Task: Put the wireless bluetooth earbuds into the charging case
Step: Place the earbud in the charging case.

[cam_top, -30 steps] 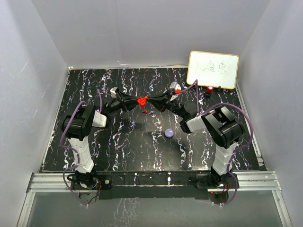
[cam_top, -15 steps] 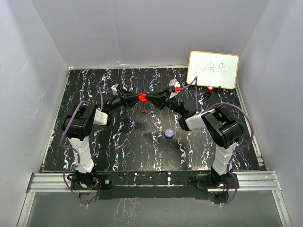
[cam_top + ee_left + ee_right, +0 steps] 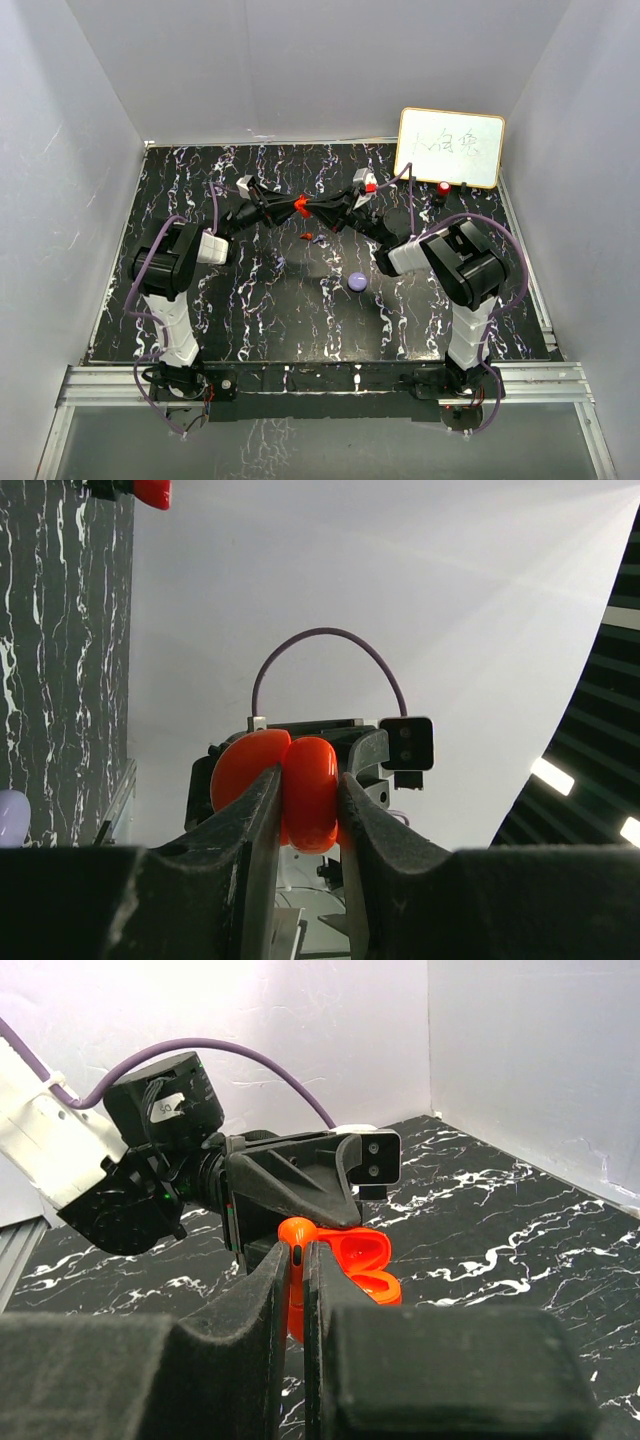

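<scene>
R gripper (image 3: 297,1272) jaws pinch red earbud (image 3: 297,1234), beside case (image 3: 362,1252) in L gripper (image 3: 310,785).

At the bottom of the left wrist view, the left gripper (image 3: 310,780) hides part of the red charging case (image 3: 312,805), the left edge cuts a pale purple object (image 3: 8,817), and the writing on the whiteboard (image 3: 450,147), upper right overhead, is unreadable.

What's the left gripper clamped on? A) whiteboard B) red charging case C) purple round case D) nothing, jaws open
B: the left gripper is shut on the red charging case, fingers pressing both its sides; the purple round case lies untouched on the table.
</scene>
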Robot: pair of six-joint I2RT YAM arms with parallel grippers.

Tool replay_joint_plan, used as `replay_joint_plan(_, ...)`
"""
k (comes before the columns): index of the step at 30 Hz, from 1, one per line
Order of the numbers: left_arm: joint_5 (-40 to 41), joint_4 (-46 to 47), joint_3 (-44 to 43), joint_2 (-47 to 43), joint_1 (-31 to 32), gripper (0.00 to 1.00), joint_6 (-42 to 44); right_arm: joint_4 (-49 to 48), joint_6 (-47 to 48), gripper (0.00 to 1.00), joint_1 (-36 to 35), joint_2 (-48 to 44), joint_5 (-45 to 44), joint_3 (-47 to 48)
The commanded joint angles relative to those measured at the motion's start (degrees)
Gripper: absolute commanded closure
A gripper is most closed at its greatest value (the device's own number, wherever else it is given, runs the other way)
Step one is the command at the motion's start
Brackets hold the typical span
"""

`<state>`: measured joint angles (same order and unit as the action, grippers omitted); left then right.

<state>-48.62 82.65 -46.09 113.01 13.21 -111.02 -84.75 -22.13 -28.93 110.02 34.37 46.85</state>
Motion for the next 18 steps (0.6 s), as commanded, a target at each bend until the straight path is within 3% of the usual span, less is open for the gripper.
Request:
replay_joint_plan(1, 0.2, 19.7, -0.7, -4.4, 0.4, 1.00, -1.7, -19.5, 0.2, 1.00, -0.3, 0.3, -0.6, 2.4)
replay_joint_plan(18, 0.4, 19.7, 0.0, -5.9, 0.6, 1.00, -1.9, -19.4, 1.1, 1.00, -0.3, 0.2, -1.8, 1.8)
